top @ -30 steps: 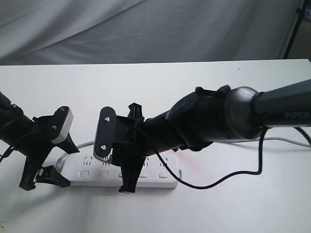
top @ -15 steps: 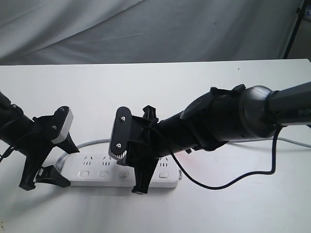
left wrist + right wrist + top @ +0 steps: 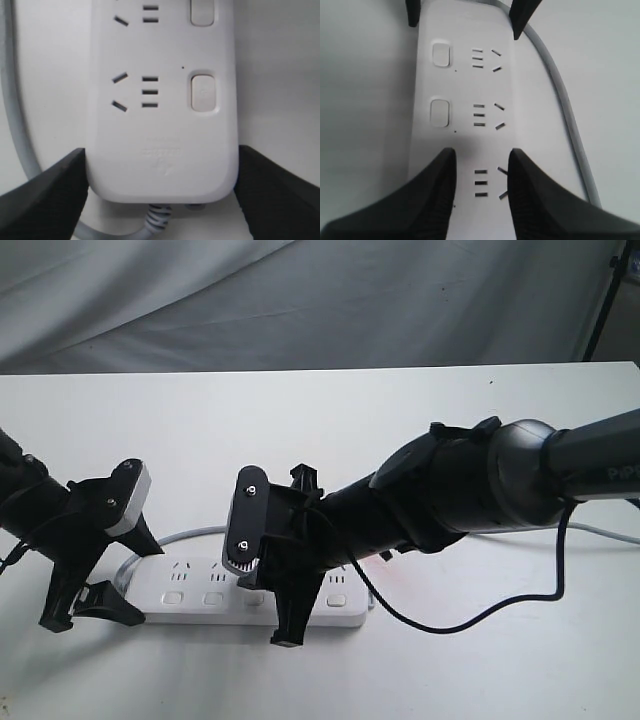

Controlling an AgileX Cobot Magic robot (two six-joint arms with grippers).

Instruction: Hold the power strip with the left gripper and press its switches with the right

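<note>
The white power strip (image 3: 190, 580) lies flat along the table's front part. My left gripper (image 3: 125, 585) is shut on its cord end, and its black fingers (image 3: 45, 190) press both long sides of the power strip (image 3: 160, 125). Switches (image 3: 213, 597) run along the near edge. My right gripper (image 3: 265, 600) hovers over the middle of the strip, open by a narrow gap with nothing held. In the right wrist view the right gripper (image 3: 481, 155) straddles the third socket set. One of its fingers (image 3: 435, 195) hides that set's switch, while two switches (image 3: 440, 112) beyond stay visible.
The thin grey cord (image 3: 190, 533) loops behind the strip's left end, and another grey cord (image 3: 600, 530) runs off to the right. A black cable (image 3: 470, 615) hangs from the right arm onto the table (image 3: 320, 420). A grey cloth backdrop (image 3: 300, 300) lies behind.
My right gripper moved right along the strip by about one switch, then dipped slightly lower. The left gripper and the strip stayed still.
</note>
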